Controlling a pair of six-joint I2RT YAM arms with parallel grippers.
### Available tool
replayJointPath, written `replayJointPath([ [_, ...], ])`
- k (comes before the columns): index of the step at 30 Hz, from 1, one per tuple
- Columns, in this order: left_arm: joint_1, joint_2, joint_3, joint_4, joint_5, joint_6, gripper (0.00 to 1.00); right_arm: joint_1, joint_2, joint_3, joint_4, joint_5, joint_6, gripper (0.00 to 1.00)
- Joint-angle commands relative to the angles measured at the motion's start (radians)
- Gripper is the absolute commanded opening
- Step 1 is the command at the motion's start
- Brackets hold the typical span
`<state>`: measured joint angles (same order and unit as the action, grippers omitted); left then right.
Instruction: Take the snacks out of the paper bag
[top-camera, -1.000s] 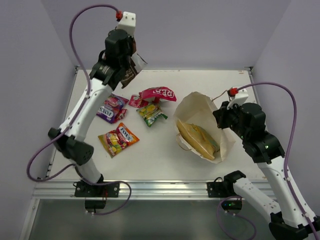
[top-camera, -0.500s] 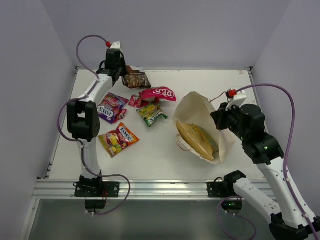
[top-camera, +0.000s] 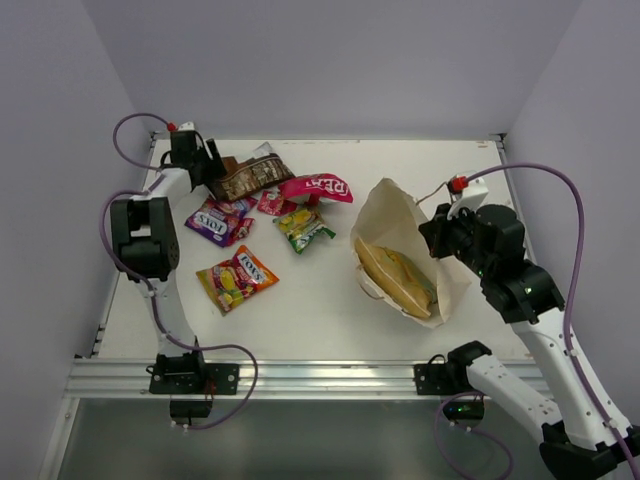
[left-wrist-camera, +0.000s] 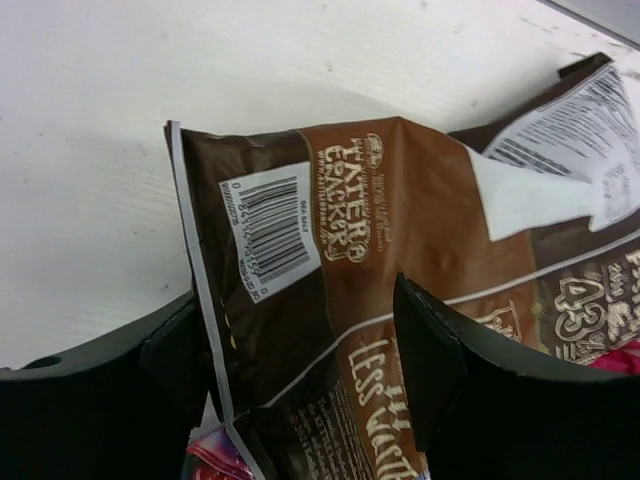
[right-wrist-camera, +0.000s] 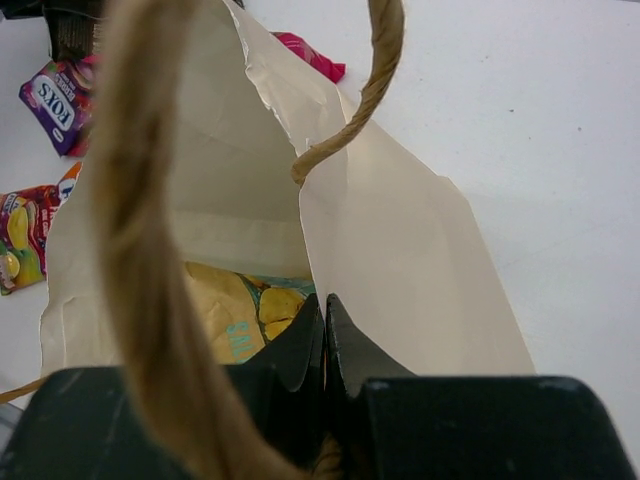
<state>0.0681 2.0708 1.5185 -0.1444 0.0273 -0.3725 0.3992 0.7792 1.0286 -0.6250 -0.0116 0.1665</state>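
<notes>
The paper bag (top-camera: 400, 215) is found at the right of the table (top-camera: 320, 310), its mouth spread open, and a large tan pouch (top-camera: 395, 280) is seen inside it. Its right rim is pinched by the right gripper (top-camera: 440, 245), whose fingers are pressed together on the paper. A brown cord handle (right-wrist-camera: 375, 80) is looped close past that wrist's camera.

Left of the bag, five packets are spread on the table: red (top-camera: 318, 187), pink (top-camera: 272, 203), green-yellow (top-camera: 302, 227), purple (top-camera: 220, 220) and orange-yellow (top-camera: 237, 279). A dark brown pouch (top-camera: 245, 175) is laid near the far left corner, just beside the red packet. The left gripper (top-camera: 208, 170) is set low at its left end, fingers spread apart, the pouch's end lying between them.
</notes>
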Motion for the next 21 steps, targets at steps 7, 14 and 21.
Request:
replayJointPath([
  [7,-0.218,-0.444,-0.047,-0.060,0.019,0.136,0.92,0.012,0.060,0.116,-0.016,0.068,-0.025,0.00],
  [14,-0.574,-0.811,-0.251,-0.007,0.118,0.418,0.92,0.039,0.072,0.117,-0.018,0.101,-0.062,0.00],
  [21,-0.875,-0.914,-0.336,-0.034,0.224,0.753,0.92,0.053,0.068,0.125,-0.021,0.096,-0.084,0.00],
])
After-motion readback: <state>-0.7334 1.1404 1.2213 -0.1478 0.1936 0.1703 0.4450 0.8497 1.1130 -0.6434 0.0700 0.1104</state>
